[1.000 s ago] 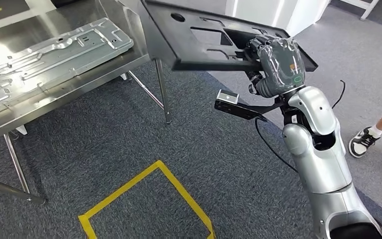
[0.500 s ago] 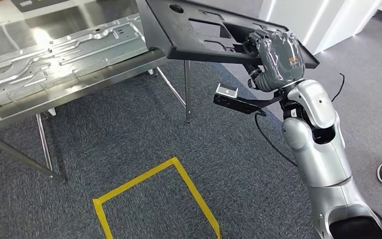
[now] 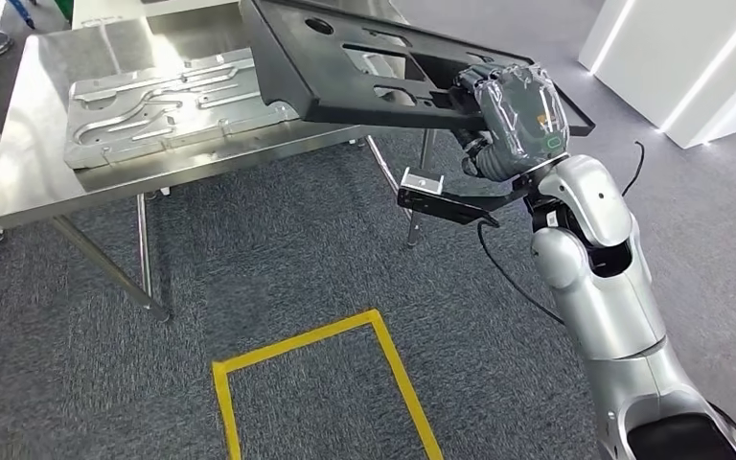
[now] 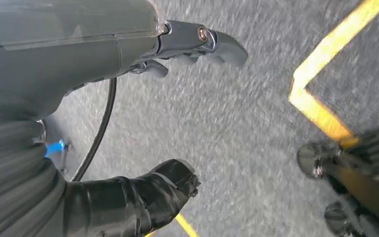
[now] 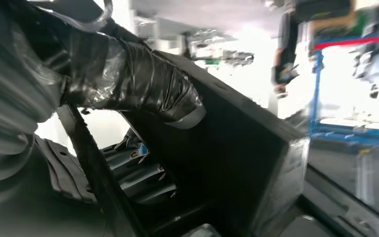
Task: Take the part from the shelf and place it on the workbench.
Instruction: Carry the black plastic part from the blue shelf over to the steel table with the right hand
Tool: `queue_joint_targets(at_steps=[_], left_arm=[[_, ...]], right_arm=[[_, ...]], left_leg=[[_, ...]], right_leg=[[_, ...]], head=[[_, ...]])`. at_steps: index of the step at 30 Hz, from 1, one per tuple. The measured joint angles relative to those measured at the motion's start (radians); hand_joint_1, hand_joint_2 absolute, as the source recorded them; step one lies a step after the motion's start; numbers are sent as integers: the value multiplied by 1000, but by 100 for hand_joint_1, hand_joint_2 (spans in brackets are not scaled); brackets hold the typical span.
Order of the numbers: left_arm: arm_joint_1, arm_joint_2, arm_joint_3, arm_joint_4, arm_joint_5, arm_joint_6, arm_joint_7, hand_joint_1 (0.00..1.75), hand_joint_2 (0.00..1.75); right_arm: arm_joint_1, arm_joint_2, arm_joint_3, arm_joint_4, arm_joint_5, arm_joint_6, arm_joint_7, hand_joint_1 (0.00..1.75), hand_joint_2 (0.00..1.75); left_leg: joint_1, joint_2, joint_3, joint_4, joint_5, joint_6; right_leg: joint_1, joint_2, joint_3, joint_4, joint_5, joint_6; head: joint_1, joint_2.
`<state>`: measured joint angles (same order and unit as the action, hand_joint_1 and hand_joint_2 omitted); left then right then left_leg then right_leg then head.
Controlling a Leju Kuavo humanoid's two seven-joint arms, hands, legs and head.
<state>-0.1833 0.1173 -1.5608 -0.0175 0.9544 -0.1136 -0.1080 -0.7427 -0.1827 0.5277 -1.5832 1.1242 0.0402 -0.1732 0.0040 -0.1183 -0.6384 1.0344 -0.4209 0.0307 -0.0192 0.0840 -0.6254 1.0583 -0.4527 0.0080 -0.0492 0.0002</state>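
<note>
The steel desk (image 3: 48,182) is the largest thing ahead, and it already carries a pressed silver metal plate (image 3: 168,101) over much of its top. The likeliest trouble is a collision: the black part (image 3: 364,77) is long, and its far end hangs over the desk's near edge and over the plate, so lowering it there could strike or land on that plate. A second risk is a tilt or slip, since the right hand (image 3: 513,105) holds the part at one end only, fingers closed around an inner bar, leaving most of its length unsupported.

The part is a flat, matte black frame with a raised rim, rectangular cutouts and a round hole near its far end, held aloft and slightly tilted. The left hand (image 4: 128,98) hangs over the carpet, fingers apart and holding nothing.
</note>
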Motion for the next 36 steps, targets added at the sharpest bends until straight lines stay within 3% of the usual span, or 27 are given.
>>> queue_joint_targets(at_steps=[2, 3, 5, 6, 8, 9, 10, 11, 12, 14, 16, 18, 20, 22, 24, 25, 26, 27, 29, 30, 31, 34, 36], left_arm=[[3, 2, -1, 0, 0, 0, -1, 0, 175], [6, 2, -1, -1, 0, 0, -2, 0, 175], [6, 4, -1, -3, -1, 0, -5, 0, 175], [4, 4, -2, -4, -1, 0, -6, 0, 175], [2, 4, -2, -4, -1, 1, -7, 0, 175], [3, 4, -2, -4, -2, 1, -7, 0, 175], [5, 4, -2, -4, -2, 1, -7, 0, 175], [6, 5, -2, -4, -2, 1, -7, 0, 175], [8, 5, -2, -4, -2, 1, -7, 0, 175], [8, 7, -2, -4, -2, 1, -8, 0, 175], [8, 7, -2, -4, -3, 1, -9, 0, 175], [10, 8, -3, -4, -4, 0, -9, 0, 175], [11, 10, -3, -4, -4, -1, -11, 0, 175], [8, 10, -3, -4, -5, -1, -12, 0, 175], [7, 10, -3, -4, -5, -1, -13, 0, 175], [9, 10, -3, -4, -6, -1, -13, 0, 175], [11, 10, -3, -4, -6, -1, -13, 0, 175], [12, 10, -3, -4, -6, -2, -13, 0, 175], [15, 10, -3, -4, -7, -2, -14, 0, 175], [16, 9, -3, -5, -8, -3, -14, 0, 175], [17, 9, -3, -5, -10, -3, -14, 0, 175], [19, 12, -3, -5, -17, -4, -15, 0, 175], [18, 14, -3, -6, -21, -4, -15, 0, 175]], right_arm=[[-1, 0, 3, 2, -1, 1, 0, 175, 175], [-2, 1, 5, 3, -2, 1, 0, 175, 175], [-5, 1, 6, 3, -2, 1, 1, 175, 175], [-6, 1, 6, 3, -2, 1, 2, 175, 175], [-6, 1, 7, 4, -2, 2, 2, 175, 175], [-5, 1, 8, 5, -2, 2, 2, 175, 175], [-4, 1, 9, 6, -2, 2, 2, 175, 175], [-4, 1, 11, 6, -2, 2, 2, 175, 175], [-4, 1, 12, 7, -2, 2, 2, 175, 175], [-5, 1, 12, 7, -3, 2, 2, 175, 175], [-6, 1, 14, 8, -5, 3, 2, 175, 175], [-8, 2, 16, 8, -6, 3, 2, 175, 175], [-9, 3, 17, 8, -8, 3, 3, 175, 175], [-10, 1, 18, 10, -9, 5, 3, 175, 175], [-8, -1, 21, 12, -9, 8, 3, 175, 175], [-7, -2, 22, 13, -9, 9, 3, 175, 175], [-6, -2, 23, 14, -9, 10, 3, 175, 175], [-6, -3, 23, 14, -9, 10, 3, 175, 175], [-7, -4, 25, 16, -12, 12, 2, 175, 175], [-8, -5, 26, 17, -16, 13, 0, 175, 175], [-9, -6, 27, 19, -22, 15, -2, 175, 175], [-11, -7, 27, 19, -38, 16, -14, 175, 175], [-14, -8, 27, 20, -43, 16, -18, 175, 175]], left_leg=[[5, -21, -7, -3, 2, -14], [4, -11, -8, 0, 1, -19], [0, 44, -30, 48, -23, -28], [1, 78, -57, 102, -46, -33], [7, 107, -127, 225, -87, -42], [10, 111, -151, 258, -87, -46], [12, 114, -155, 253, -68, -49], [13, 119, -139, 208, -33, -49], [13, 132, -107, 137, 9, -47], [1, 170, -47, 21, 48, -35], [-10, 181, -28, -11, 36, -18], [-6, 156, -14, -20, 28, -3], [-3, 132, 10, -28, 18, 9], [-2, 114, 31, -32, 5, 19], [-3, 92, 49, -31, -12, 23], [-3, 80, 61, -30, -22, 23], [-4, 70, 75, -29, -33, 22], [-4, 62, 90, -28, -44, 21], [-6, 49, 114, -22, -70, 14], [-7, 45, 120, -21, -83, 8], [-8, 42, 126, -16, -91, 1], [-9, 55, 116, 32, -80, -15], [-6, 85, 61, 127, -80, -27]], right_leg=[[1, -15, 10, -14, -4, -5], [-1, -26, 17, -22, -4, -10], [-7, -54, 37, -39, -5, -22], [-5, -68, 46, -43, -9, -26], [-4, -95, 60, -44, -20, -28], [-4, -109, 67, -44, -27, -27], [-4, -122, 75, -44, -34, -25], [-4, -134, 84, -44, -42, -23], [-4, -147, 95, -44, -50, -19], [0, -168, 112, -46, -67, -7], [7, -187, 127, -50, -76, 6], [5, -192, 133, -31, -73, 18], [-2, -153, 95, 46, -72, 24], [-4, -106, 11, 163, -103, 25], [-3, -91, -69, 237, -150, 26], [-3, -89, -92, 239, -161, 25], [-2, -87, -101, 213, -151, 23], [-2, -85, -98, 167, -119, 20], [4, -80, -89, 51, 0, 9], [7, -77, -84, 12, 48, 3], [10, -75, -81, -13, 79, -3], [7, -75, -51, -28, 73, -20], [4, -77, -26, -34, 59, -32]], head=[[0, 0], [0, 0], [-5, 0], [-7, 0], [-8, 0], [-9, 0], [-8, 0], [-9, 0], [-9, 0], [-8, 0], [-8, 0], [-7, 0], [-6, 0], [-5, 0], [-5, 0], [-5, 0], [-5, 0], [-5, 0], [-5, 0], [-4, 0], [-5, 0], [-5, 0], [-5, 0]])
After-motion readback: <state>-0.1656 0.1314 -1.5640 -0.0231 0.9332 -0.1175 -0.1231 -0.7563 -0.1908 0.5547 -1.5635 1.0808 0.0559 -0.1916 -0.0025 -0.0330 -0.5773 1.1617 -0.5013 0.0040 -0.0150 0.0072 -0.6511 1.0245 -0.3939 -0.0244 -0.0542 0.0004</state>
